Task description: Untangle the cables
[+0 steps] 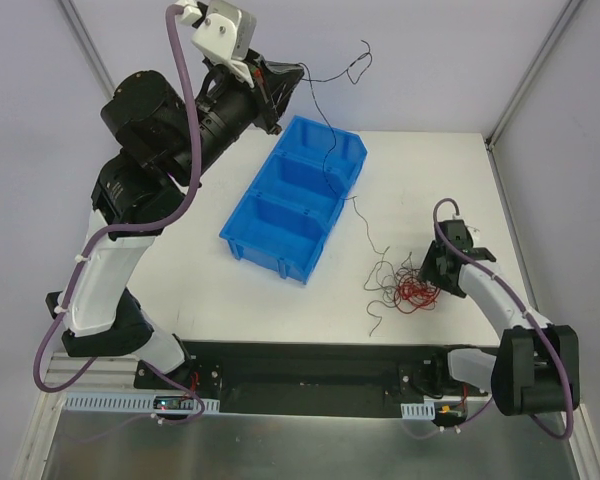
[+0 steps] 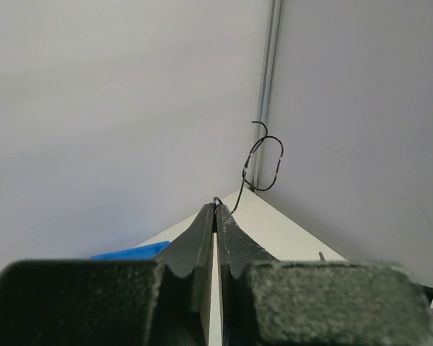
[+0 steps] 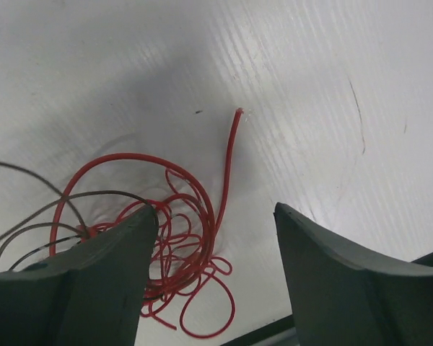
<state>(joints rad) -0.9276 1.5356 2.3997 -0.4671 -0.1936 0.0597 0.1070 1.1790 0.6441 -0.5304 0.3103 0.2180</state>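
A fist-sized tangle of thin red and black cables (image 1: 408, 289) lies on the white table at the front right. One long black cable (image 1: 329, 150) runs from it up across the blue bin to my left gripper (image 1: 272, 88), which is raised high at the back. That gripper (image 2: 216, 205) is shut on the black cable, whose curly free end (image 2: 264, 160) sticks out past the tips. My right gripper (image 1: 432, 272) hovers low at the tangle's right side. Its jaws (image 3: 213, 210) stand open over the red cable loops (image 3: 175, 254), gripping nothing; black strands (image 3: 29, 180) lie to the left.
A blue three-compartment bin (image 1: 268, 247) stands diagonally mid-table, under the raised black cable; its edge (image 2: 130, 252) shows in the left wrist view. Grey walls with metal posts (image 1: 525, 90) enclose the table. The black base rail (image 1: 300, 375) runs along the near edge.
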